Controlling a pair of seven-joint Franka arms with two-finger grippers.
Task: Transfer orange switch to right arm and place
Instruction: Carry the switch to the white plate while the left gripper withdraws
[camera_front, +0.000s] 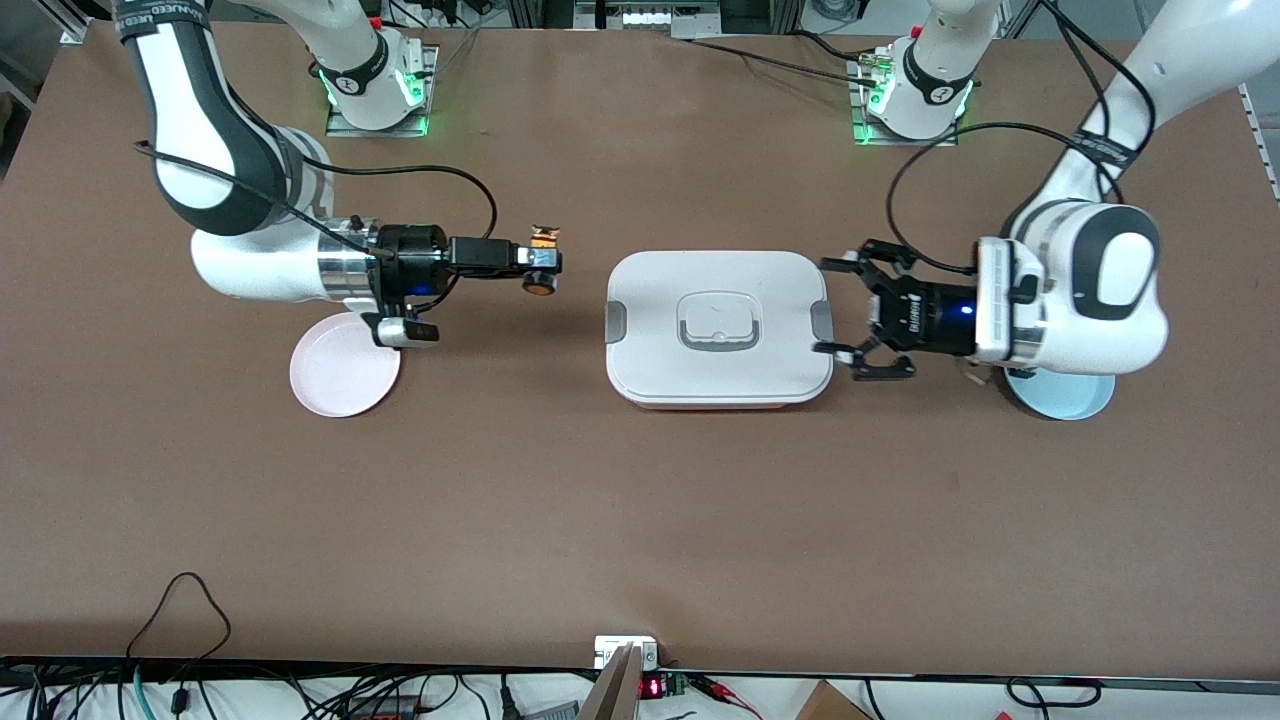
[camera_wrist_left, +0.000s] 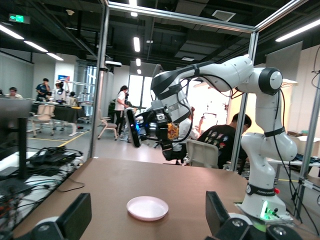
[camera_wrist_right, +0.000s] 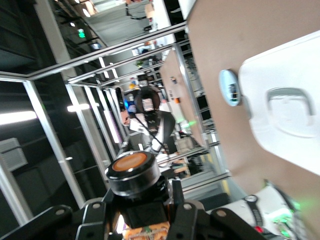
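One lidded box (camera_front: 718, 330) mid-table, two plates: pink (camera_front: 343, 378), blue (camera_front: 1065, 398). Right gripper (camera_front: 545, 262) high up near box, clamped on switch (camera_front: 541, 282). Left gripper (camera_front: 845, 308) spread, empty, high up near box.

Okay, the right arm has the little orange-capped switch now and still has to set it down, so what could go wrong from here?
1. The right gripper is shut on the tiny orange-capped black switch up in the air over bare table, so a slip may drop it short of the round pink plate.
2. The switch sticks out past the fingertips and could tilt when set down.
3. The left gripper is moving, open, high up near the white lidded box; a sweep might nudge it.
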